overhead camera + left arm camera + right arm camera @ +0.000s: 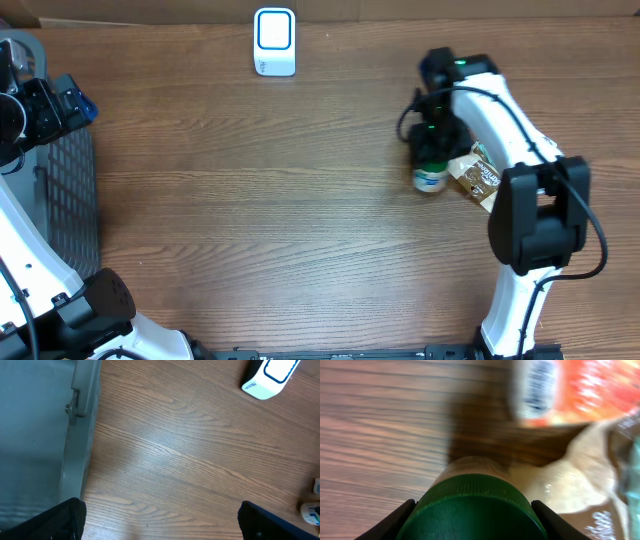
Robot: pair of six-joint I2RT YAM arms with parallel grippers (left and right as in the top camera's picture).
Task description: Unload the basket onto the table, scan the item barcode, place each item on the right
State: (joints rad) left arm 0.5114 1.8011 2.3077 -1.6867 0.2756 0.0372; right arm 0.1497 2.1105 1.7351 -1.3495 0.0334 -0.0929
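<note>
The bottle [475,505] is at the right side of the counter [250,200]. The right fingers [400,517] squeeze its green cap, one on each side. A bag [478,178] lies just beside it. The scanner [274,40] is well apart. The left fingers [45,520] are spread wide, near a grey bin [35,435].

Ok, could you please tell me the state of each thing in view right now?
Bottle: upright, capped, held from above.
Right gripper: shut on the bottle.
Left gripper: wide open, empty.
Snack bag: lying flat beside the bottle.
Scanner: standing apart from both arms, untouched.
</note>
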